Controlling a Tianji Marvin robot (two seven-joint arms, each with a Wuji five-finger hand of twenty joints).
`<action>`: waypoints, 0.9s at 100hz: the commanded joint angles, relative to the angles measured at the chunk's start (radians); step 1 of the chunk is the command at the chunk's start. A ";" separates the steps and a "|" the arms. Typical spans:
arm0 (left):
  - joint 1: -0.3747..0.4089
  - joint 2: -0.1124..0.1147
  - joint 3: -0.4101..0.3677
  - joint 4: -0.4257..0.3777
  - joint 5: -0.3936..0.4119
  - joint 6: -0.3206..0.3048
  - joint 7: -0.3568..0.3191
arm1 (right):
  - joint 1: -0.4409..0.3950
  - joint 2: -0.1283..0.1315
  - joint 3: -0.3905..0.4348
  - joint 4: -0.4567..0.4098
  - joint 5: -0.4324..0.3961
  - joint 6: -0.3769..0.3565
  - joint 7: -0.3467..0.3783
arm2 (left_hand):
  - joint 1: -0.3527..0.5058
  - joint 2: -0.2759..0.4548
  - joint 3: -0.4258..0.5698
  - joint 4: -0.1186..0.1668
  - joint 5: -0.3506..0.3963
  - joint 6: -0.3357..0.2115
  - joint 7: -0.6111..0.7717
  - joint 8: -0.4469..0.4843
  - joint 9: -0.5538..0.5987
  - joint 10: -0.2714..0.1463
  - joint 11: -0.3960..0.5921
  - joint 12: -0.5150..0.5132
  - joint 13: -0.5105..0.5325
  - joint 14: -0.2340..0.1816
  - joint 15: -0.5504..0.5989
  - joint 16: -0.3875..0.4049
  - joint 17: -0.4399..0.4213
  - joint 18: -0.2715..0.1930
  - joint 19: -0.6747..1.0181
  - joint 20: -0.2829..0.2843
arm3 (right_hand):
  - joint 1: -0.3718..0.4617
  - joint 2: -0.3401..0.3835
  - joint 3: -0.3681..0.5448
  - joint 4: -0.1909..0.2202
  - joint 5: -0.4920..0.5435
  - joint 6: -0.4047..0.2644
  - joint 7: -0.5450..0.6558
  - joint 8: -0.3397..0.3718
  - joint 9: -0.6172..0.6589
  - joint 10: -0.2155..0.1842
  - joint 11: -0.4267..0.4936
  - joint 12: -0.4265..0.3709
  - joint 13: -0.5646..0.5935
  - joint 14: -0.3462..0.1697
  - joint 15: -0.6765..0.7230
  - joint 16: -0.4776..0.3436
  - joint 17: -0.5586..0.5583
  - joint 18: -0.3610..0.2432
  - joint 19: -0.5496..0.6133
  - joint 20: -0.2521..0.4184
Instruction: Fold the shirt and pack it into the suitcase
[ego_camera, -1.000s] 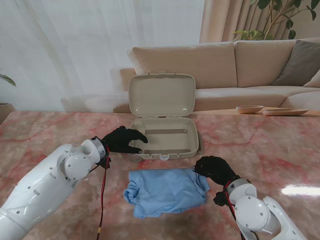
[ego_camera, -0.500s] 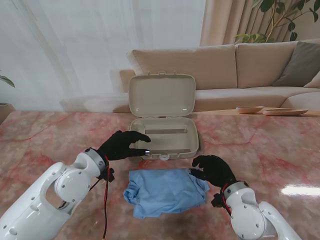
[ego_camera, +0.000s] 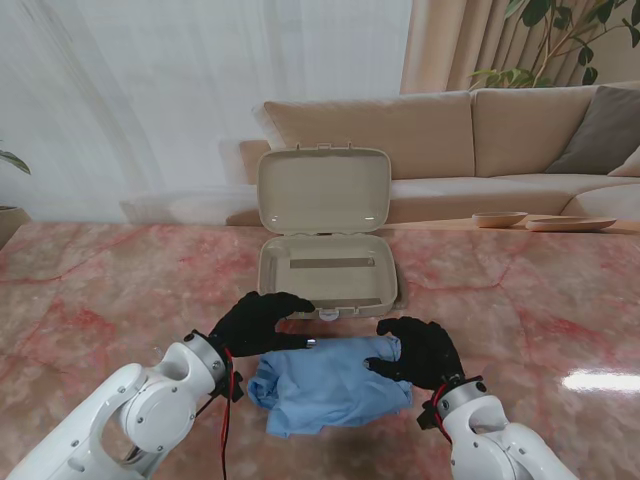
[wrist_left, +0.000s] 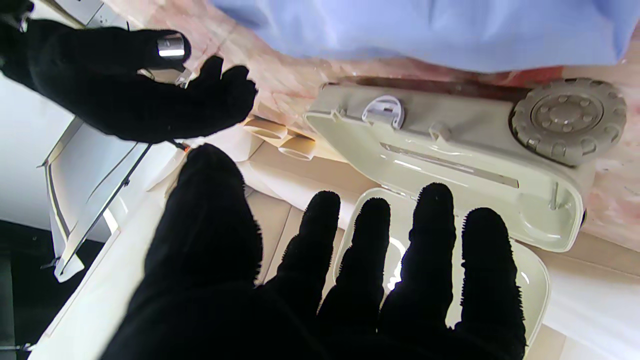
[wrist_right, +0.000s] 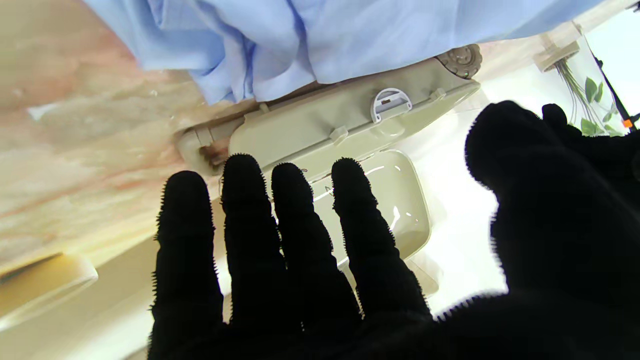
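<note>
Left hand (ego_camera: 258, 320) and right hand (ego_camera: 415, 348) both hover fingers-spread and holding nothing, left over the shirt's far-left edge, right at its far-right corner. The blue shirt (ego_camera: 330, 385) lies on the tabletop (ego_camera: 90, 290) just nearer to me than the suitcase (ego_camera: 327, 275), bunched into a rough rectangle, so the fold looks mostly done but loose, with a rumpled left end. The suitcase sits lid-up with nothing in its tray, so packing is not started: what's left, as I read it, is grasping the bundle, lifting it in and maybe tidying.
</note>
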 joint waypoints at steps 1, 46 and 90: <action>0.012 0.000 0.015 0.008 -0.002 0.009 -0.007 | -0.015 0.000 -0.012 0.012 0.020 -0.003 0.008 | 0.011 -0.007 -0.025 0.013 0.006 0.023 -0.003 0.008 0.015 0.001 0.009 0.015 0.009 0.021 0.018 0.014 -0.005 0.018 0.024 0.024 | -0.057 -0.026 0.017 -0.053 -0.026 0.013 -0.021 0.011 -0.025 -0.001 -0.011 -0.015 -0.032 -0.021 -0.018 -0.029 -0.019 -0.015 -0.023 0.001; -0.007 0.003 0.076 0.070 0.127 0.015 0.048 | 0.006 0.012 -0.062 0.039 -0.024 0.009 0.037 | -0.032 0.010 -0.029 0.009 -0.012 0.010 0.014 0.031 -0.002 -0.017 -0.001 0.020 -0.033 0.006 -0.017 0.005 -0.062 0.026 -0.012 0.025 | -0.103 -0.066 0.052 -0.067 -0.077 0.037 -0.063 -0.006 -0.105 0.010 -0.055 -0.032 -0.120 -0.017 -0.064 -0.049 -0.073 -0.019 -0.091 -0.005; -0.003 0.010 0.090 0.081 0.119 0.031 0.010 | 0.040 0.015 -0.098 0.069 -0.015 0.035 0.061 | -0.038 0.015 -0.027 0.010 -0.019 0.021 -0.011 0.022 -0.016 -0.007 -0.009 0.018 -0.036 0.018 -0.018 0.005 -0.057 0.022 -0.014 0.036 | -0.110 -0.063 0.050 -0.070 -0.117 0.054 -0.090 -0.022 -0.174 0.023 -0.085 -0.049 -0.189 -0.016 -0.089 -0.062 -0.108 -0.023 -0.135 0.005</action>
